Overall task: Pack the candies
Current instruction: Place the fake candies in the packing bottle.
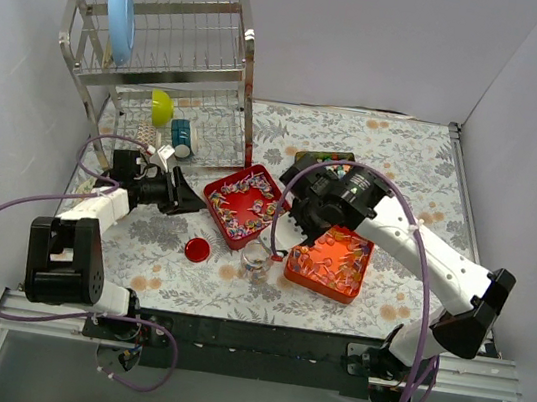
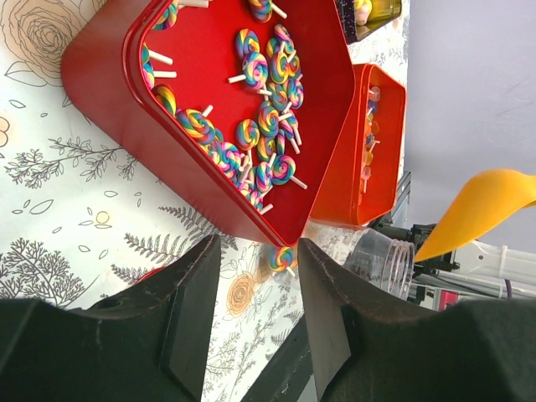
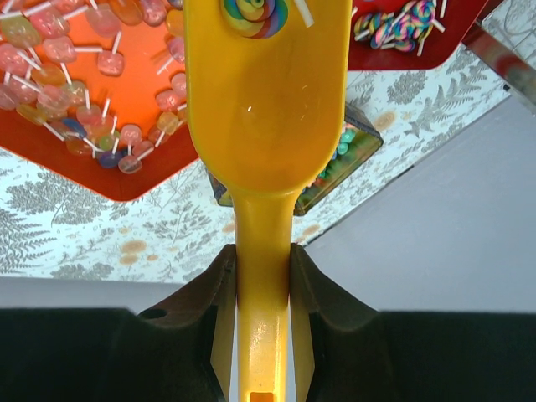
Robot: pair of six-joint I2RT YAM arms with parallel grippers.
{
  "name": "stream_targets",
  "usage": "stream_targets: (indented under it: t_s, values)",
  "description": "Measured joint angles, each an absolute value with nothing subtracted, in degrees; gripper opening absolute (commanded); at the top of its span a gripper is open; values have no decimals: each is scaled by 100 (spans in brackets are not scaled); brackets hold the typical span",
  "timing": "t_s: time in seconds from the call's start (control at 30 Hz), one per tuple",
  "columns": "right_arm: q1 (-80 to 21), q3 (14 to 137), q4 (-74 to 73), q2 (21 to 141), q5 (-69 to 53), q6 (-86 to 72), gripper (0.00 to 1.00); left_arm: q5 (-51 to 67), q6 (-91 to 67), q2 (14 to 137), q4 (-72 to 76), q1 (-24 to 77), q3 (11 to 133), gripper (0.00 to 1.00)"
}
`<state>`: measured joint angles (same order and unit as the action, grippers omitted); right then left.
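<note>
Striped swirl lollipops [image 2: 264,126] fill a red tray [image 1: 219,192]. Lollipops lie in an open clear jar beside the tray's corner. Clear-wrapped reddish candies [image 3: 67,92] lie in an orange tray [image 1: 354,293]. Pastel pieces sit in a dark box [image 3: 356,146]. My right gripper [image 3: 264,268] is shut on the handle of the yellow scoop [image 3: 268,109], which carries one swirl lollipop [image 3: 255,12]. In the top view the right gripper [image 1: 290,227] hovers between the trays, high up and to the right of the clear jar [image 1: 258,260]. My left gripper [image 2: 255,318] is open and empty, left of the red tray.
A round red lid [image 1: 198,249] lies on the cloth left of the jar. A metal dish rack [image 1: 166,75] with a blue plate, a yellow cup and a can stands at the back left. Grey walls close in the table.
</note>
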<state>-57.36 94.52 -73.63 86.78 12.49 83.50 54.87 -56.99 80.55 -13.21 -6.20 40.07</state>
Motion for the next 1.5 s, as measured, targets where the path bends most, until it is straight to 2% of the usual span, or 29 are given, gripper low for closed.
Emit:
stream_targets:
  t_s: [0.57,1.1,1.5]
  values:
    - [-6451,9867,-7371,9131,2541,7970,1,5487,-5699,7878,-1197,-620,3872,42]
    - [-6893,9931,-7384,9177,3020,7942,1,5496,-5699,7878,-1194,-482,3874,42]
    - [-7247,9122,-7317,8781,3474,7741,1,5489,-5701,7850,-1201,-390,3874,43]
